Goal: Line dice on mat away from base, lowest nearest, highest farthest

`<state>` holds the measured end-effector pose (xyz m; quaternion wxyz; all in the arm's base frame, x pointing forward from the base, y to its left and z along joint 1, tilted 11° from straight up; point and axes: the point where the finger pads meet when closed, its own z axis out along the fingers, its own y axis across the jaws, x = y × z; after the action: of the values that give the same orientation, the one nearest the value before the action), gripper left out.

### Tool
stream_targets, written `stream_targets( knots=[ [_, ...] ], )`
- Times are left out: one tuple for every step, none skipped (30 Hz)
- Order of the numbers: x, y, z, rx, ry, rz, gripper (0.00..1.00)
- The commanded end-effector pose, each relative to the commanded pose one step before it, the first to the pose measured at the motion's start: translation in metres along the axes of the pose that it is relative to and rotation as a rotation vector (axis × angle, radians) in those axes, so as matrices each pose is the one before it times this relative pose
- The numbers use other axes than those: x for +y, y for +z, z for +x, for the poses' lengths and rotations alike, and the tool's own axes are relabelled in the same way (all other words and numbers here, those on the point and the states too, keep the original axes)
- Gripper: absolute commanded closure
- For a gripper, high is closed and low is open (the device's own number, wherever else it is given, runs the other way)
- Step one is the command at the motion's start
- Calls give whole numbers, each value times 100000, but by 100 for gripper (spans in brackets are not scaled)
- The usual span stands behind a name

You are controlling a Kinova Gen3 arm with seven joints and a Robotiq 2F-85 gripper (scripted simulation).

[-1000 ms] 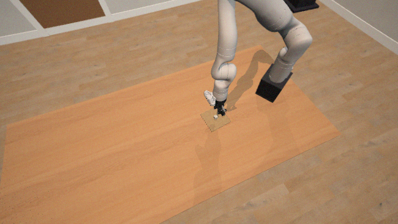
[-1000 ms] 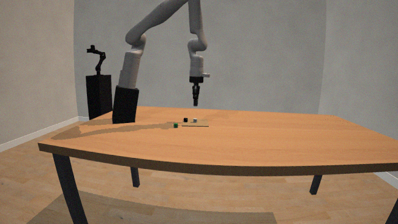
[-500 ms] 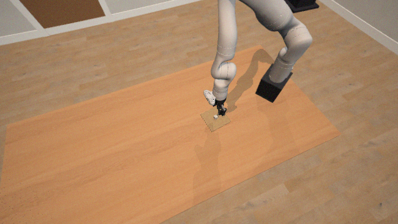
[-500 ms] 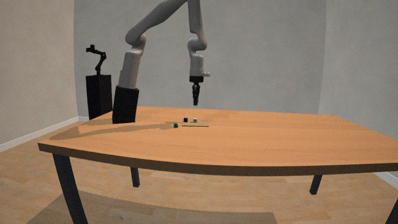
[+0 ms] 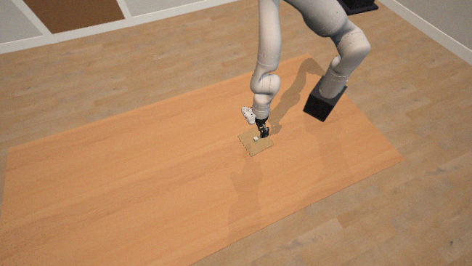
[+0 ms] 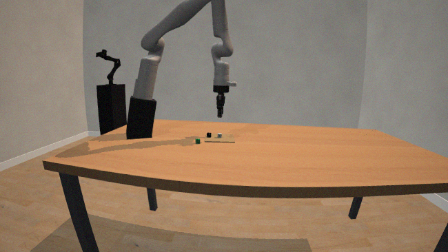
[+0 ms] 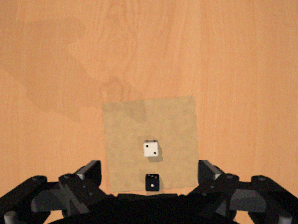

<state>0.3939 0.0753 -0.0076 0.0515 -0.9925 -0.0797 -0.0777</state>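
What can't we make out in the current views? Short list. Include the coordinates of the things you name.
- Green die (image 6: 198, 141): too small in the exterior view to read; out of the wrist frame.
- Black die (image 6: 209, 135) (image 7: 152, 182): hidden behind the end effector (image 5: 264, 135) (image 6: 220, 116) (image 7: 150, 170) in the top view.
- White die (image 5: 255, 139) (image 6: 220, 135) (image 7: 151, 148): underside, face down.
- Arm (image 5: 269, 36) (image 6: 220, 21): upper part cut off by the top edge, exterior view.

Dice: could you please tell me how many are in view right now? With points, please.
3. A white die (image 5: 255, 139) (image 6: 220, 135) (image 7: 151, 148) and a black die (image 6: 209, 135) (image 7: 152, 182) are on the mat (image 5: 251, 150) (image 6: 227, 139) (image 7: 175, 120); a green die (image 6: 198, 141) is on the table (image 5: 145, 163) (image 6: 293, 155) (image 7: 245, 75) beside it.
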Motion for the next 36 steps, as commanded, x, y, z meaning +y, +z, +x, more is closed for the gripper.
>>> stream_targets(
  knots=[
    [3, -44, 42, 122, 176, -2, 0],
    [-4, 3, -17, -32, 422, 49, 0],
    [-7, 6, -33, -61, 800, 93, 0],
    [-10, 10, -48, -86, 927, 141, 0],
    [-2, 15, -47, -53, 626, 168, 0],
    [3, 19, -66, -80, 848, 209, 0],
    [0, 0, 0, 0, 0, 0, 0],
    [0, 0, 0, 0, 0, 0, 0],
    [124, 27, -154, -331, 1034, -186, 0],
    [1, 30, -100, -141, 1321, 291, 0],
    [38, 28, -96, -192, 1542, 142, 0],
    [42, 29, -108, -215, 1812, 164, 0],
    [38, 31, -122, -242, 2071, 189, 0],
    [41, 34, -136, -271, 2356, 211, 0],
    [49, 37, -149, -301, 2659, 231, 0],
    [59, 41, -161, -330, 2967, 248, 0],
    [70, 44, -171, -357, 3278, 263, 0],
    [81, 40, -173, -362, 3587, 275, 0],
    [94, 42, -179, -385, 3897, 285, 0],
    [108, 44, -183, -404, 4204, 292, 0],
    [122, 46, -184, -420, 4506, 297, 0],
    [137, 48, -182, -433, 4801, 298, 0],
    [153, 49, -177, -440, 5088, 296, 0],
    [0, 0, 0, 0, 0, 0, 0],
    [0, 0, 0, 0, 0, 0, 0],
    [168, 50, -168, -444, 5364, 292, 0],
    [184, 51, -156, -442, 5628, 286, 0],
    [198, 51, -141, -435, 5880, 278, 0],
    [212, 50, -123, -423, 6116, 269, 0],
    [196, 44, -89, -357, 5545, 228, 0],
    [29, 6, -10, -49, 792, 32, 0],
    [234, 49, -76, -384, 6541, 251, 0],
    [242, 48, -48, -356, 6726, 242, 0],
    [190, 35, -16, -252, 5277, 181, 0],
    [58, 10, 0, -72, 1616, 54, 0],
    [250, 44, 13, -289, 7039, 229, 0]
  ],
)
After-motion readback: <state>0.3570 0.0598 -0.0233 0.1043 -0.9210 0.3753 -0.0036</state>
